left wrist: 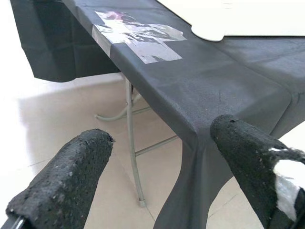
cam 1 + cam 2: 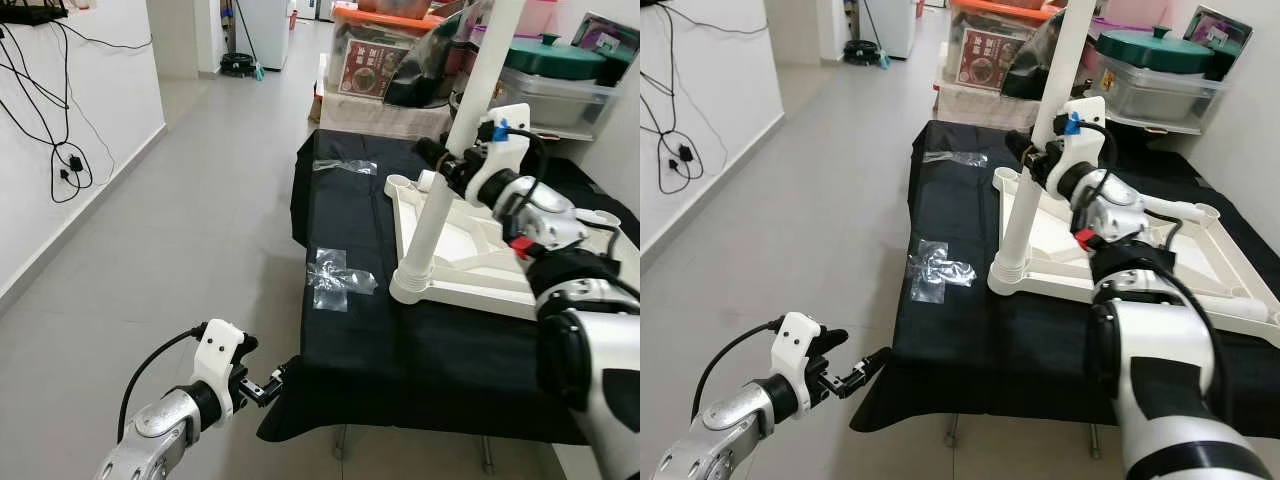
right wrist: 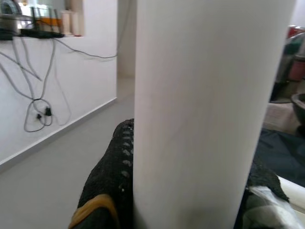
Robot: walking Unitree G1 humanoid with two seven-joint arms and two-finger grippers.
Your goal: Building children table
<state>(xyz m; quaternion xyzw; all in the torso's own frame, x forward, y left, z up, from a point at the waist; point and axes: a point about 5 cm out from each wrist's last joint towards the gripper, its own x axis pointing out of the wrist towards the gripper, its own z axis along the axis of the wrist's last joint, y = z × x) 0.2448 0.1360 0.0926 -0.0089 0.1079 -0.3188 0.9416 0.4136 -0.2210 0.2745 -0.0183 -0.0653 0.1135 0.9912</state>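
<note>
An upside-down white children's table frame (image 2: 480, 250) lies on a folding table draped in black cloth (image 2: 420, 360). A long white table leg (image 2: 430, 225) stands tilted in the frame's near-left corner socket (image 2: 412, 283). My right gripper (image 2: 440, 165) is shut on this leg about halfway up. In the right wrist view the leg (image 3: 205, 114) sits between the black fingers (image 3: 112, 176). My left gripper (image 2: 272, 382) hangs low by the cloth's front-left corner. It is open with nothing between its fingers (image 1: 66, 181), and it faces the cloth corner (image 1: 200, 95).
Two patches of clear tape lie on the black cloth left of the frame. Storage boxes (image 2: 380, 60) and a green-lidded container (image 2: 555, 55) stand behind the table. Cables (image 2: 65, 160) hang on the left wall. Open grey floor (image 2: 180, 250) lies to the left.
</note>
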